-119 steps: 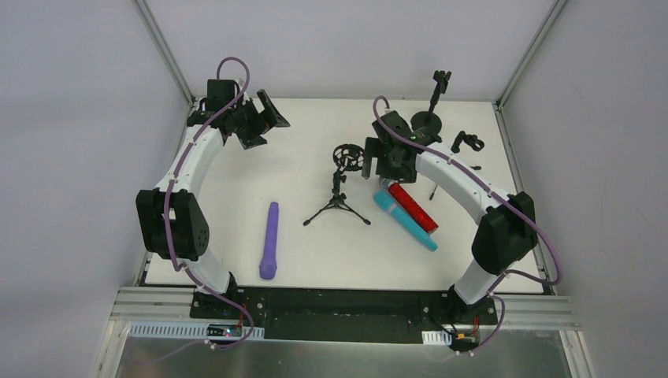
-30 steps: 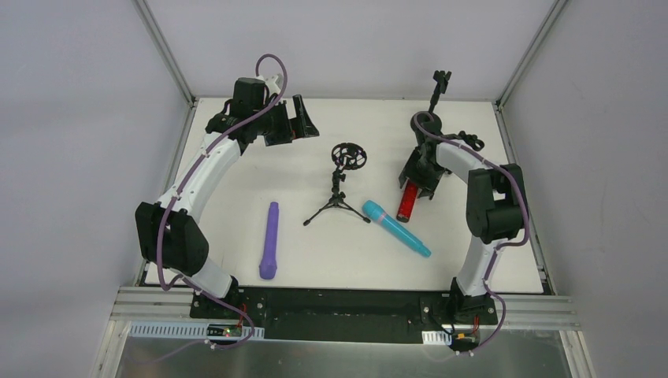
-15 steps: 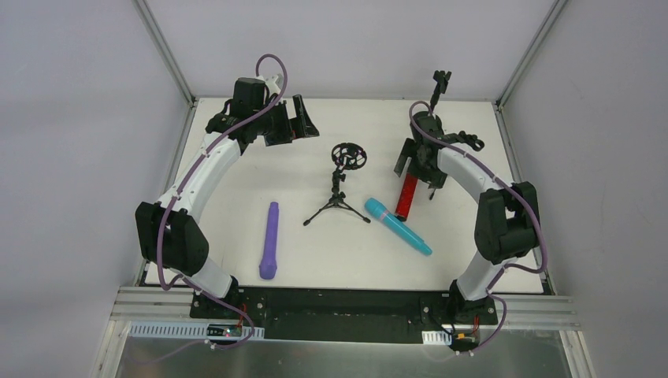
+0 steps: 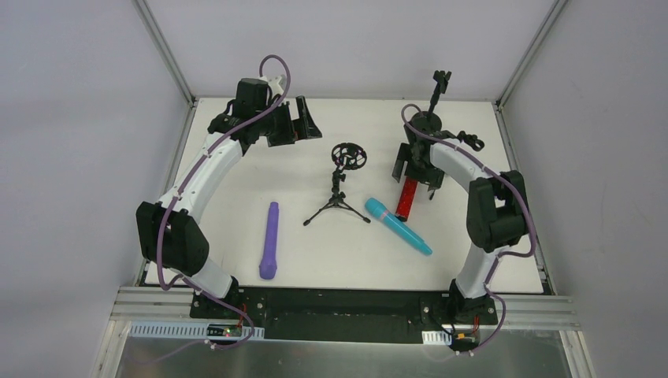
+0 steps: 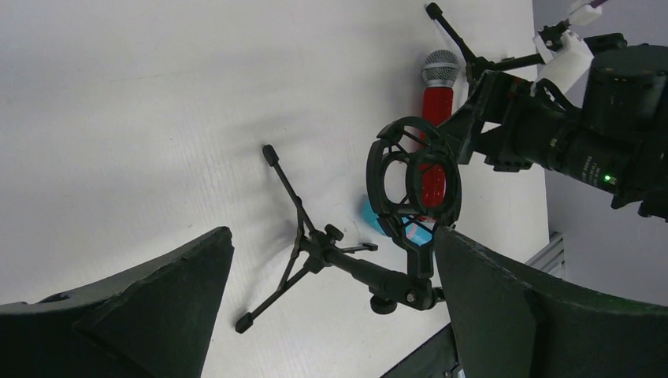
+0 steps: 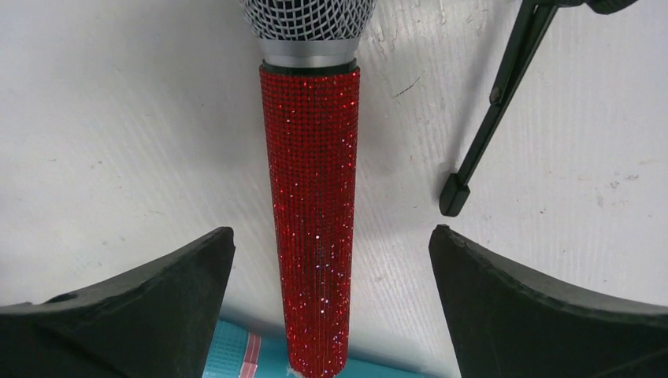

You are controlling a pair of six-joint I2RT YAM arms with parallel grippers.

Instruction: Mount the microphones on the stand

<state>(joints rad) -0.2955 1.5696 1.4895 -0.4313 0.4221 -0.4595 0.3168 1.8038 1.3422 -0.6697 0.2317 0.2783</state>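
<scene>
Top external: over the white table (image 4: pixel 236 197), the left gripper (image 4: pixel 306 120) hangs wide open at the far left. The right gripper (image 4: pixel 414 178) is also spread, straddling the red mic (image 4: pixel 407 198) without touching it. A tripod stand (image 4: pixel 339 193) stands at centre, with the purple mic (image 4: pixel 269 240) to its left and the cyan mic (image 4: pixel 398 227) to its right, touching the red mic's tail.

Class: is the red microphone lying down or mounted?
Lying down: the red microphone lies on the table, beneath the open right gripper.

Left fingers (image 5: pixel 142 315) and right fingers (image 6: pixel 142 307) both spread wide
</scene>
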